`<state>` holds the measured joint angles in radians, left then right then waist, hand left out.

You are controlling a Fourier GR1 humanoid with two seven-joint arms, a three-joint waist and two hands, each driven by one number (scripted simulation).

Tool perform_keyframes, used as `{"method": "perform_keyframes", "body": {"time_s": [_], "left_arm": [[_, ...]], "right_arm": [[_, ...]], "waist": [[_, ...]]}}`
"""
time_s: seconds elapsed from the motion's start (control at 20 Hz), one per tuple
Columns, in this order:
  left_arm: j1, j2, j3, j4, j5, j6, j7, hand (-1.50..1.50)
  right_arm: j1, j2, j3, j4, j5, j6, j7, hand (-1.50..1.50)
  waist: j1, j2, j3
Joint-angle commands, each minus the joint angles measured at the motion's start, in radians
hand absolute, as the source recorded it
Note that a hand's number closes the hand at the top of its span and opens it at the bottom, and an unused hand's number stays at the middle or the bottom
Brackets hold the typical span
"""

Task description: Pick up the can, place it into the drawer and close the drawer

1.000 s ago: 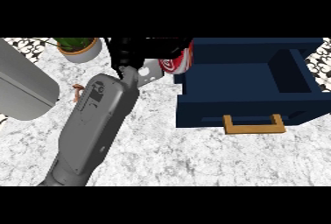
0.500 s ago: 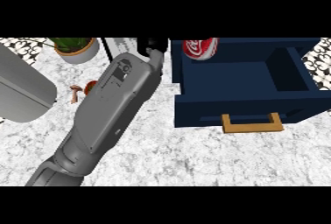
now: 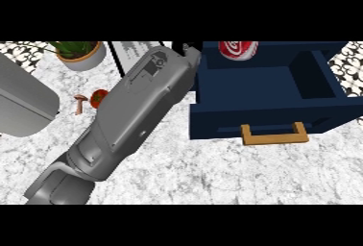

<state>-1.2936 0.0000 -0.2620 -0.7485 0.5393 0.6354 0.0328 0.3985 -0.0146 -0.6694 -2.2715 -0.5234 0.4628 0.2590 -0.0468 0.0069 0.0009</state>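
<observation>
The can (image 3: 237, 49) is seen at the view's top edge, over the rear of the open drawer (image 3: 212, 120), so the carry is judged nearly or already done; whether it rests inside or is held above cannot be told. Only a dark sliver of the left hand (image 3: 187, 48) is shown past the end of the grey forearm (image 3: 142, 105), just beside the can, and whether it is released or grasping cannot be told. Nothing else is seen in the drawer. Closing is left to be done, the wooden handle (image 3: 275, 134) being untouched
</observation>
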Motion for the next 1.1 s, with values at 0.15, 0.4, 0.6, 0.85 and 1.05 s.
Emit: {"method": "perform_keyframes", "body": {"time_s": [0.15, 0.4, 0.6, 0.85, 1.05], "left_arm": [[-0.1, 0.0, -0.092, 0.109, 0.126, 0.061, -0.039, 1.5], [-0.07, 0.0, -0.187, 0.147, 0.215, 0.081, -0.088, 1.5], [-0.114, 0.0, -0.169, 0.236, 0.249, 0.03, -0.098, 1.5], [-0.132, 0.0, -0.246, 0.266, 0.278, 0.056, -0.109, 1.5], [-0.105, 0.0, -0.284, 0.279, 0.309, 0.07, -0.109, -1.5]], "right_arm": [[0.015, -0.037, -0.008, -0.051, -0.062, 0.003, 0.044, -1.5], [-0.007, -0.007, 0.015, -0.042, -0.042, -0.015, 0.049, -1.5], [-0.02, -0.017, -0.006, -0.01, -0.03, -0.005, 0.027, -1.5], [-0.03, -0.055, -0.022, -0.011, -0.063, -0.005, 0.055, -1.5], [-0.037, -0.026, -0.007, -0.007, -0.021, -0.017, 0.049, -1.5]], "waist": [[-0.02, 0.001, 0.0], [-0.03, 0.004, 0.001], [-0.027, 0.007, 0.001], [-0.032, 0.006, 0.001], [-0.02, 0.006, 0.001]]}}
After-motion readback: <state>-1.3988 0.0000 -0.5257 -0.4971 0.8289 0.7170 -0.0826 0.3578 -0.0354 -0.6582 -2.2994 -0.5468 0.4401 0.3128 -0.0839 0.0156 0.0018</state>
